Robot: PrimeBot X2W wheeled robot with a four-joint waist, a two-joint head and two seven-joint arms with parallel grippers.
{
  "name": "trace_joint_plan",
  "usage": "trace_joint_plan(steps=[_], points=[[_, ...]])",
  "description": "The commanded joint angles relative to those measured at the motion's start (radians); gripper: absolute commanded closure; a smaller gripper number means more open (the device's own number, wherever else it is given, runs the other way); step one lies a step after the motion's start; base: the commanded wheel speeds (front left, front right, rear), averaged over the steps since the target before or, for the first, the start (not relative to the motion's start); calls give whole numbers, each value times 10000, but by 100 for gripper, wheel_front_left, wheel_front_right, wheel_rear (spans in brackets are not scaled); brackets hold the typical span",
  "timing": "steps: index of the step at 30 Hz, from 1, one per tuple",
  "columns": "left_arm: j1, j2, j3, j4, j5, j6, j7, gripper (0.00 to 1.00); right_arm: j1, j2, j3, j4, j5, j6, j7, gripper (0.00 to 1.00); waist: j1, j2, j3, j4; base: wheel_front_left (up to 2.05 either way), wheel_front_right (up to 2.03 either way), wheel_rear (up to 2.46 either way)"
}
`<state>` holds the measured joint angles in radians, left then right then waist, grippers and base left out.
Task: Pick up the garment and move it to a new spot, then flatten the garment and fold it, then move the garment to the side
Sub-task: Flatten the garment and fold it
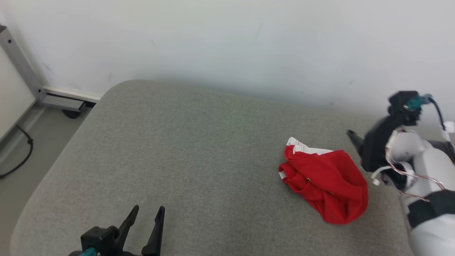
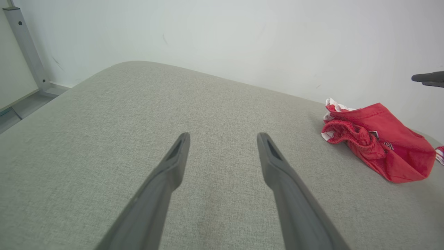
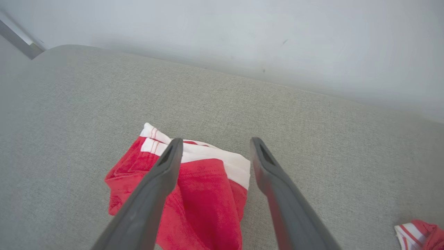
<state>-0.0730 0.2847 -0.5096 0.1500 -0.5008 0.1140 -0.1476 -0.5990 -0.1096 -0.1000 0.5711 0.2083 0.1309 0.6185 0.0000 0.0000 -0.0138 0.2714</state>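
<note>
Left gripper (image 1: 149,208) at lower left holding dark tapered fingers (image 2: 166,173) apart, right gripper (image 3: 215,140) hovering, fingers apart, near crumpled red garment (image 1: 327,181) with white band, on woven grey cushion (image 1: 177,142).

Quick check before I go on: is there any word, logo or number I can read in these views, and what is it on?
Garment: a small dark-and-white print beside the bunched waistband, too small and blurred to read.
Cushion: no text.
Wall: no text, just faint scuffs.
Nothing legible in any view.
</note>
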Motion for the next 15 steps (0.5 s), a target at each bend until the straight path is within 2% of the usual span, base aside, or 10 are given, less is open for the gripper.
trace_joint_plan(steps=[1,5,12,14,15], points=[[30,59,8,-33,6,-8,-72,0,346,-171,-212,-125,-216,-8,-113,0,0,0,-14,-204,0,0,0],[10,77,-14,-42,-19,24,-79,0,1178,-481,-775,-448,-614,-8,-368,0,0,0,16,-501,0,0,0],[-66,125,-50,-41,-37,5,-70,0,1862,-383,-985,-458,-610,-8,-662,0,0,0,54,-733,0,0,0],[-90,144,-64,-40,-46,-5,-66,0,1997,-372,-970,-430,-571,-8,-828,57,0,0,65,-762,0,0,0],[-99,154,-75,-42,-48,-20,-61,0,2054,-356,-962,-388,-563,-8,-906,82,0,0,71,-767,0,0,0]])
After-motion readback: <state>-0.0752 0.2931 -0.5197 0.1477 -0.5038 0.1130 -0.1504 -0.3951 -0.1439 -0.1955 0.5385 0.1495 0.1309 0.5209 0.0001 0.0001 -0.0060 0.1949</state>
